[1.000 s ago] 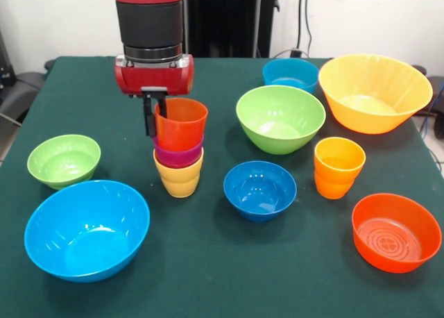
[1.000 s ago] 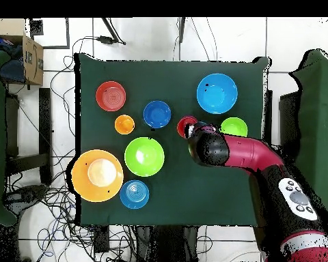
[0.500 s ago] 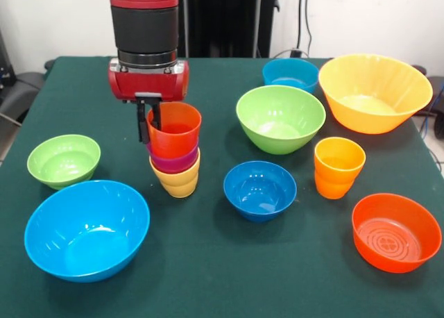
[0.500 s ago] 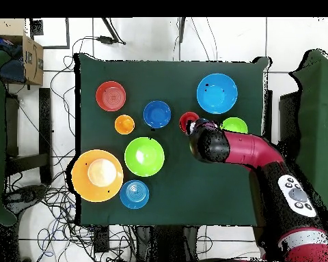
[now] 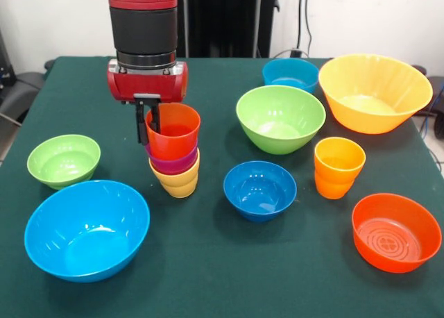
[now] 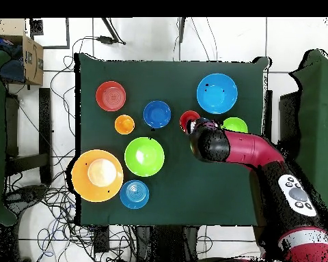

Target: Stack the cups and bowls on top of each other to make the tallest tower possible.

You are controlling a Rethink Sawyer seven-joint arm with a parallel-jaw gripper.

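The tower stands left of centre: a yellow cup [image 5: 175, 182] at the base, a purple cup [image 5: 172, 162] nested in it, and a red-orange cup [image 5: 173, 134] on top. My gripper [image 5: 148, 120] is shut on the red-orange cup's left rim, one finger inside and one outside. In the overhead view only the red-orange cup [image 6: 186, 120] shows beside the arm's head. An orange-yellow cup [image 5: 338, 166] stands alone at the right. Loose bowls lie around: dark blue [image 5: 259, 189], large light blue [image 5: 87, 229], small green [image 5: 63, 160], larger green [image 5: 280, 118], teal [image 5: 290, 73], large orange-yellow [image 5: 374, 92] and orange-red [image 5: 396, 232].
The small green bowl and the large light blue bowl lie close to the tower's left and front left. The arm [image 6: 245, 151] reaches across the green table [image 5: 208, 276] from its own side. Cables and a cardboard box [image 6: 26, 60] lie off the table.
The gripper has shifted slightly left, and the three-cup stack has slid left with it. The other cups and bowls have not moved.
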